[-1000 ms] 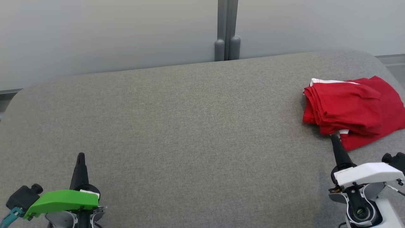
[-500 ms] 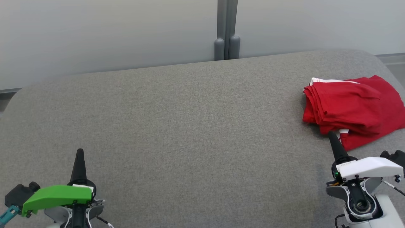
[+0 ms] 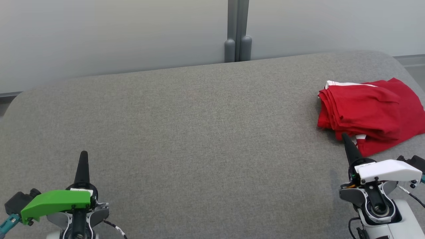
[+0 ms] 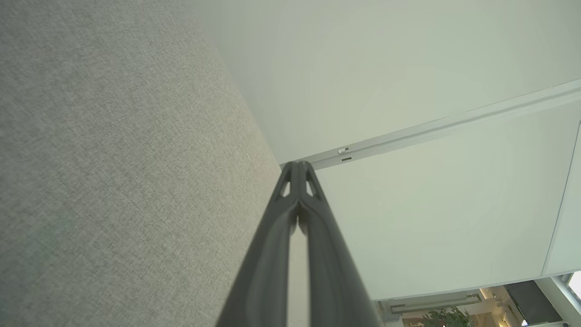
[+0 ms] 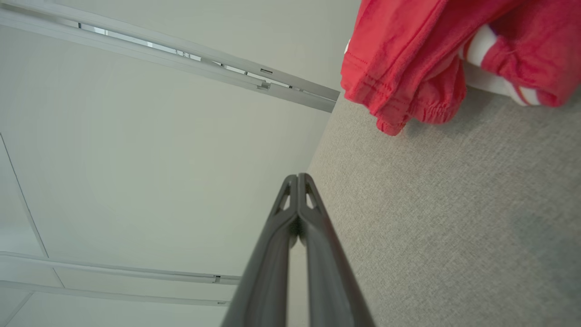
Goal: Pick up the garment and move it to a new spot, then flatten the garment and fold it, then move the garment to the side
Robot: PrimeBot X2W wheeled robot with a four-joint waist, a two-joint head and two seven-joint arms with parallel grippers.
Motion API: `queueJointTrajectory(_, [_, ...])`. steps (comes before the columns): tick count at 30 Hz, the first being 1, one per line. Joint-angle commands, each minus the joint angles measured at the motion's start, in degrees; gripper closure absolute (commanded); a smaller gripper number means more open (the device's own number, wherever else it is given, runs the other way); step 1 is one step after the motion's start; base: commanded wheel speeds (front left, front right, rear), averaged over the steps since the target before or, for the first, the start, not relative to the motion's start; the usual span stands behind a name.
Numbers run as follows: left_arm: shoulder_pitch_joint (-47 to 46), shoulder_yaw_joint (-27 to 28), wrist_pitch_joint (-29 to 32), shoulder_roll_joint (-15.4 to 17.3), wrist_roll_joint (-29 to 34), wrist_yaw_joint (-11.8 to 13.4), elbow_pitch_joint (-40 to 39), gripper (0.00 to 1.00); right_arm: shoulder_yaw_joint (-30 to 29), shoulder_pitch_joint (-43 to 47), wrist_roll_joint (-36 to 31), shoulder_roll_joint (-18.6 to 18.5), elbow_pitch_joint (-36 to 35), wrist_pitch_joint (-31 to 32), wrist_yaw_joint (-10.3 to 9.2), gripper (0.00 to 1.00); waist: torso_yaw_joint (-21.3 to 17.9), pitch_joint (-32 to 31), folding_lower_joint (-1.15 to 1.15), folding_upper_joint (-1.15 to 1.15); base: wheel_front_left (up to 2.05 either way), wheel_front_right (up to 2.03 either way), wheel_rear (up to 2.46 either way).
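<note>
The red garment [image 3: 368, 114] with white stripes is folded up in a pile. It lies on the far right side of the gray table [image 3: 199, 132]

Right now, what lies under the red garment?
The red garment rests on the grey fabric surface. A white striped band peeks from its folds; anything beneath them is covered.
</note>
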Motion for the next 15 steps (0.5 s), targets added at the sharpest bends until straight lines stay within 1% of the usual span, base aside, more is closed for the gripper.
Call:
queueJointTrajectory(1, [-1.32, 0.39, 0.21, 0.15, -1.34, -0.42, -0.04, 1.0, -0.3, -1.12, 1.15, -0.13, 0.13, 0.33, 0.02, 1.0, 0.0, 0.01, 0.0, 0.0, 0.0, 0.0, 0.0])
queueJointTrajectory(15, [-2.59, 1.04, 1.78, -0.1, -7.7, -0.4, 0.6, 1.0, -1.26, -2.92, 6.81, 0.76, 1.95, 2.37, 0.02, 1.0, -0.07, 0.22, 0.0, 0.0, 0.0, 0.0, 0.0])
